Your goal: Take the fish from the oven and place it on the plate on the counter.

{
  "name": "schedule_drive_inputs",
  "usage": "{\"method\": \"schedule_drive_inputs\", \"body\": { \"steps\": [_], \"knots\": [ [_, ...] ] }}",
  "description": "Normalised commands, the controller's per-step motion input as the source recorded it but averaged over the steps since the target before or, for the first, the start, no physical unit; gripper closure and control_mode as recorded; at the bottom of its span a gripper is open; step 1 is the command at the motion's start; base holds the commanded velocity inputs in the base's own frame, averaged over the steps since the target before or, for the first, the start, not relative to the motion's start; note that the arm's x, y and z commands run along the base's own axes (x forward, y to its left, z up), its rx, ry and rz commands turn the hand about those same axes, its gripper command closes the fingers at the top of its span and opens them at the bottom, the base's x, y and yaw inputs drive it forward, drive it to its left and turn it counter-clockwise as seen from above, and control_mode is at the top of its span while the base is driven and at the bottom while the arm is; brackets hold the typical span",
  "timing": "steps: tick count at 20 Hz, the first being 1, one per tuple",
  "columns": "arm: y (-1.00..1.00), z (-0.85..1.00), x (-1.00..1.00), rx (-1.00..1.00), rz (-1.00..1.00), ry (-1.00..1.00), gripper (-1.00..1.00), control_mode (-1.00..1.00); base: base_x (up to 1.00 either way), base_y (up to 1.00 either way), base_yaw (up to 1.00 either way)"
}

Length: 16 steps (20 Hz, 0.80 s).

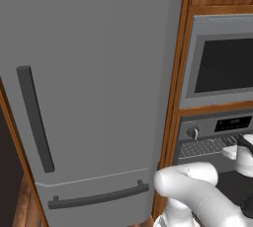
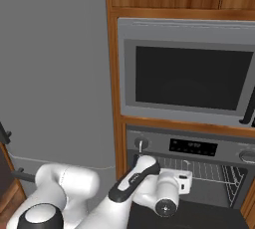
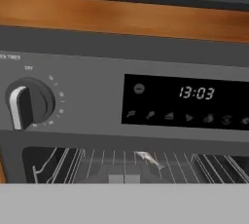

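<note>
Oven (image 2: 199, 148) open, door dropped, wire racks (image 3: 121, 162) bared below the control panel. Round knob (image 3: 29, 103) at the panel's left, dark display (image 3: 187, 102) reading 13:03 to its right. Fish (image 3: 148, 158), small and silvery, lying on the upper rack about midway across, just under the display's left part. Claw (image 3: 124, 178) raised in front of the oven mouth, level with the rack, fingers pressed together, gripping nothing, apart from the fish. Grey microwave (image 2: 191, 76) mounted above the oven, wood trim between. Big grey fridge (image 1: 84, 88) left of the oven column, with dark handles.
</note>
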Motion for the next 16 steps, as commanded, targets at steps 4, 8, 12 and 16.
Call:
{"method": "schedule_drive_inputs", "body": {
  "steps": [4,8,12,16],
  "knots": [
    [-0.03,-0.32,0.27,0.0,0.03,0.03,1.0,-1.0,0.0,0.0,0.0],
    [0.0,-0.54,0.26,0.0,0.04,0.11,1.0,-1.0,0.0,0.0,0.0],
    [0.0,-0.37,0.3,0.0,0.03,0.03,1.0,-1.0,0.0,0.0,0.0],
    [-0.03,-0.17,0.24,0.0,0.01,-0.08,1.0,-1.0,0.0,0.0,0.0]
  ]
}}
